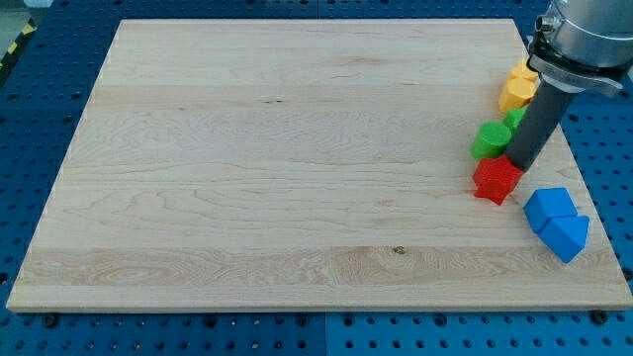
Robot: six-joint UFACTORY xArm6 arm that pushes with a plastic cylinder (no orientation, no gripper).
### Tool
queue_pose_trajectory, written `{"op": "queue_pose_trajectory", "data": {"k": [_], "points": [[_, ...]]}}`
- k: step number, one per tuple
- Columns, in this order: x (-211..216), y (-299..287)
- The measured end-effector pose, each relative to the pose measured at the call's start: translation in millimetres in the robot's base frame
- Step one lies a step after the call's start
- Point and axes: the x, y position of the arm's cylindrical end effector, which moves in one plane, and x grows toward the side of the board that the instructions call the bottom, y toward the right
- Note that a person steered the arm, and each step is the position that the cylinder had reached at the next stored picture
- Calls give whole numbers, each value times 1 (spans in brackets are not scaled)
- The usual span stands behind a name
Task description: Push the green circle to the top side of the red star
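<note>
The green circle (490, 139) lies near the board's right edge, just above the red star (496, 180) and touching or nearly touching it. My tip (521, 164) stands right of the green circle and at the upper right corner of the red star, close against both. The dark rod rises from there toward the view's upper right. A second green block (515, 118) peeks out behind the rod, its shape mostly hidden.
Two yellow-orange blocks (518, 89) sit above the green ones near the right edge. Two blue blocks (556, 222) lie together below and right of the red star. The wooden board (277, 158) ends just right of these blocks.
</note>
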Motion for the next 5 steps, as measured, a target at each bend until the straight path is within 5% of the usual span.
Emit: {"op": "queue_pose_trajectory", "data": {"k": [3,5], "points": [[-5,3],[0,75]]}}
